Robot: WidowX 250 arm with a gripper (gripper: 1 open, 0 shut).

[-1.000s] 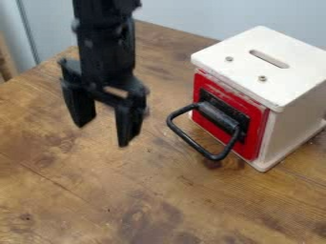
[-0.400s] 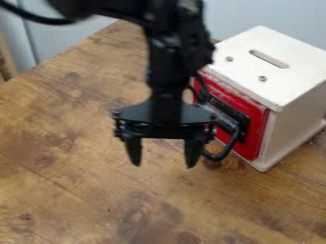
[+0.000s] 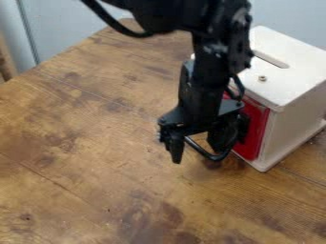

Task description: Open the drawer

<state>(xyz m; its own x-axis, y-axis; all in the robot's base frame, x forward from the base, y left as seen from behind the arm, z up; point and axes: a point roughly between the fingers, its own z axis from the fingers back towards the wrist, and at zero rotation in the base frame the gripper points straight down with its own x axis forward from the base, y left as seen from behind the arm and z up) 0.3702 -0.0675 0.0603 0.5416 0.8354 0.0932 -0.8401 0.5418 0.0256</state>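
Note:
The drawer [image 3: 254,131] shows its red front, closed in the cream-white wooden housing [image 3: 288,74] at the right of the table. Its black wire loop handle [image 3: 208,157] sticks out toward the front left, mostly hidden behind my gripper. My gripper [image 3: 201,146] points down, low over the handle, and stands open. One black finger [image 3: 174,149] is on the handle's left side, and the other is close to the red front. I cannot tell whether either finger touches the loop. Nothing is held.
The wooden table [image 3: 90,143] stretches to the left and front of the housing. The arm [image 3: 211,48] comes in from the top and covers part of the housing's left side. The table's far edge runs along the top left.
The gripper has moved right and down toward the drawer's handle and has rolled about its vertical axis. It has stayed open throughout. The drawer has not moved.

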